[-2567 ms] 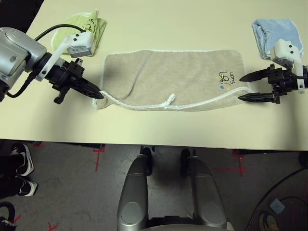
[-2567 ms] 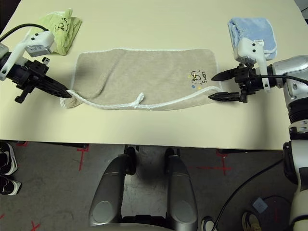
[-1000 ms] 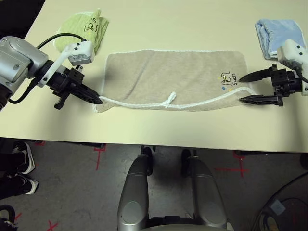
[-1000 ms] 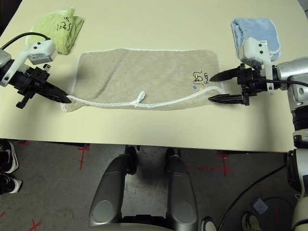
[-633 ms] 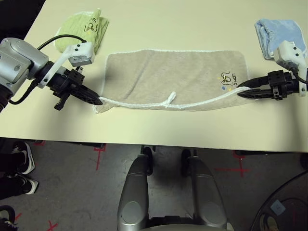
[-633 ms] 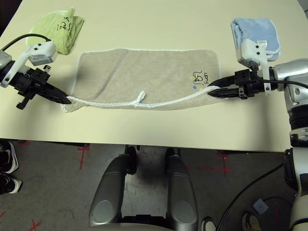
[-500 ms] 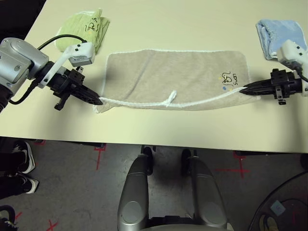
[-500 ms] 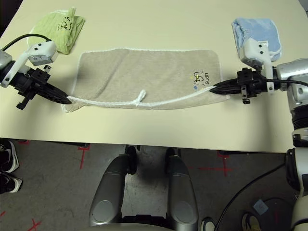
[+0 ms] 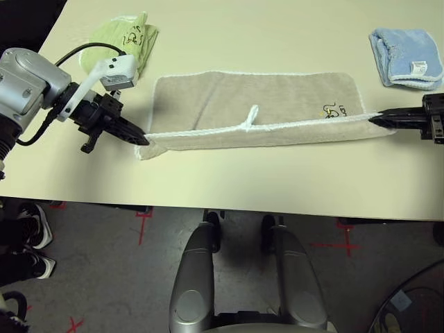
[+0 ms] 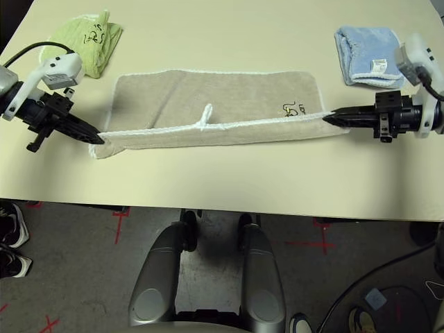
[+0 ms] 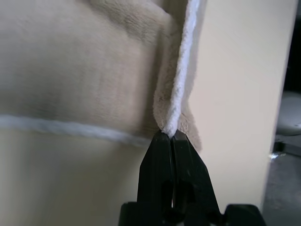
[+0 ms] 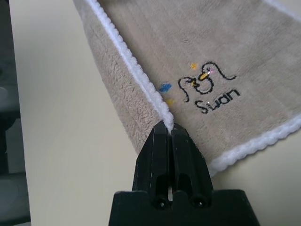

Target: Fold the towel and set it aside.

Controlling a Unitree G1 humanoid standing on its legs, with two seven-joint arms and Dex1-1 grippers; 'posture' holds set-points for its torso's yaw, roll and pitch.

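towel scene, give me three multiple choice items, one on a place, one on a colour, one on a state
1. Where does the light blue folded towel lie on the table?
A. far right
B. far left
C. on the beige one

2. What colour is the edging of the towel?
A. red
B. white
C. black

3. How is the right pincer?
A. open above the towel
B. shut on nothing
C. shut on the towel's corner

Answers: 1 A, it sits beyond the right pincer. 2 B, white stitching runs along its edge. 3 C, the right wrist view shows the fingers pinching the white edging, as the left pincer does at the other end.
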